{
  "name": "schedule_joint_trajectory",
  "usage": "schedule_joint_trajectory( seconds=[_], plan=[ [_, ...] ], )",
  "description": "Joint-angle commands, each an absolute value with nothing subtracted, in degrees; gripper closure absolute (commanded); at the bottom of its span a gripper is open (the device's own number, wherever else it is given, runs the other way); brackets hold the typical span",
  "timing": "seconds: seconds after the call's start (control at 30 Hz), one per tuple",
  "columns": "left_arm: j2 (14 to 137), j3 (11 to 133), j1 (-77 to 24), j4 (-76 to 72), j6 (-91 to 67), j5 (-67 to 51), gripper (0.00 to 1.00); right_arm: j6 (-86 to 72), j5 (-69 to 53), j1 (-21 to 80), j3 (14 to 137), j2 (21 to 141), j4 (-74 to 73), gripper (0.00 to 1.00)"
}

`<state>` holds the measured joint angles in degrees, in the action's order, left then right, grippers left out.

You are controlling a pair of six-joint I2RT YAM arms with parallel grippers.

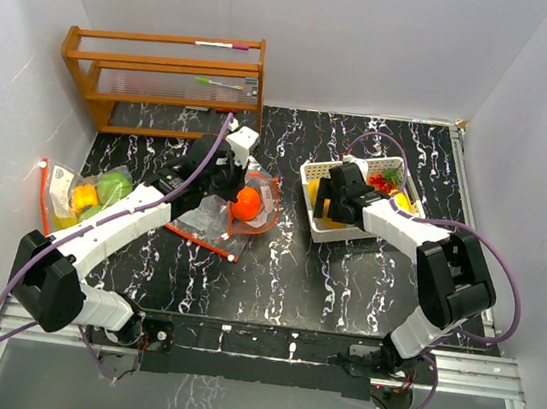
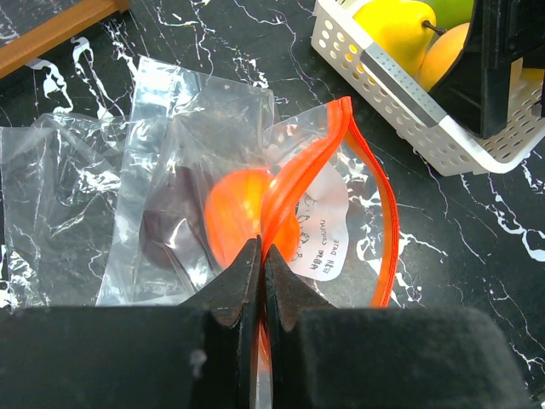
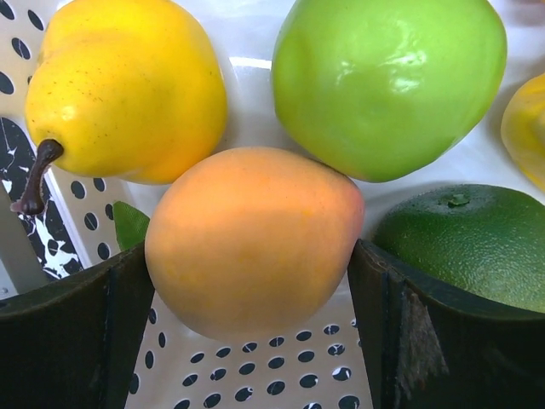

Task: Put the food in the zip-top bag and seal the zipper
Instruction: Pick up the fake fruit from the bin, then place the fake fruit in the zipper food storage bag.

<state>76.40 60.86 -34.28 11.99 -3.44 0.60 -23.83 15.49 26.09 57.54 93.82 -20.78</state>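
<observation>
Food split between white basket (image 1: 350, 233) on the right and zip-top bag (image 2: 341, 196) at centre.
Inside the bag lies a glossy orange fruit (image 2: 234, 209); its orange zipper rim gapes toward the basket, with the left gripper (image 2: 260, 256) clenched on that rim. In the basket the right gripper (image 3: 251, 290) straddles a peach-coloured fruit (image 3: 255, 230), crowded by yellow pear (image 3: 128, 85), green apple (image 3: 392, 81) and dark green citrus (image 3: 468, 239); whether it squeezes, I cannot tell. Marbled table (image 1: 276, 265) shows between bag and basket; a wooden rack (image 1: 164, 79) stands far left.

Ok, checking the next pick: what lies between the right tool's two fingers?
A pale orange fruit, lying in the white basket; the right wrist view shows it.
</observation>
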Motion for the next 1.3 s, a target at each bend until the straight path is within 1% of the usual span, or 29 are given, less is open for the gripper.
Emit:
schedule_joint_trajectory(
  seconds=[0.0,0.07,0.1,0.17,0.23,0.4,0.5,0.7,0.8,0.9,0.97,1.07,1.27],
  plan=[
    [74.02,60.3,-34.1,11.43,-3.22,0.04,1.0,-23.19,15.76,25.75,57.47,92.09,-19.47,0.24],
    [74.08,60.29,-34.04,11.4,-3.19,0.09,1.0,-23.35,15.73,25.64,57.72,90.52,-19.42,0.41],
    [74.14,60.29,-34.04,11.49,-3.18,0.15,1.0,-23.42,15.73,25.62,57.85,89.63,-19.42,0.46],
    [74.19,60.35,-34.01,11.51,-3.16,0.18,1.0,-23.47,15.57,25.51,58.21,88.07,-19.76,0.53],
    [74.2,60.32,-34.03,11.51,-3.18,0.18,1.0,-23.39,15.39,25.49,58.73,86.53,-20.45,0.56],
    [74.27,60.29,-34.01,11.51,-3.12,0.26,1.0,-22.3,15.53,25.48,60.83,81.51,-23.39,0.57],
    [74.42,60.38,-33.95,11.51,-3.12,0.26,1.0,-19.97,11.94,25.44,62.42,77.79,-24.14,0.57],
    [74.66,60.46,-33.86,11.5,-3.11,0.25,1.0,-16.76,-8.36,25.49,62.25,71.42,-19.6,0.58],
    [74.77,60.59,-33.9,11.3,-3.09,0.18,1.0,-19.41,-18.35,25.55,59.88,69.8,-13.58,0.59],
    [74.88,60.71,-33.91,11.35,-3.17,-0.15,1.0,-23.81,-24.52,26.61,57.38,70.98,-6.7,0.6],
    [74.93,60.72,-33.9,11.25,-3.23,-0.26,1.0,-25.52,-24.99,29.5,56.32,72.15,-3.1,0.6],
    [75.01,60.94,-33.85,11.34,-3.23,-0.26,1.0,-26.02,-21.91,34.53,56.38,74.19,-0.36,0.6],
    [74.8,61.0,-33.91,11.25,-3.34,-0.53,1.0,-28.8,-20.31,37.68,56.46,79.91,3.87,0.6]
  ],
)
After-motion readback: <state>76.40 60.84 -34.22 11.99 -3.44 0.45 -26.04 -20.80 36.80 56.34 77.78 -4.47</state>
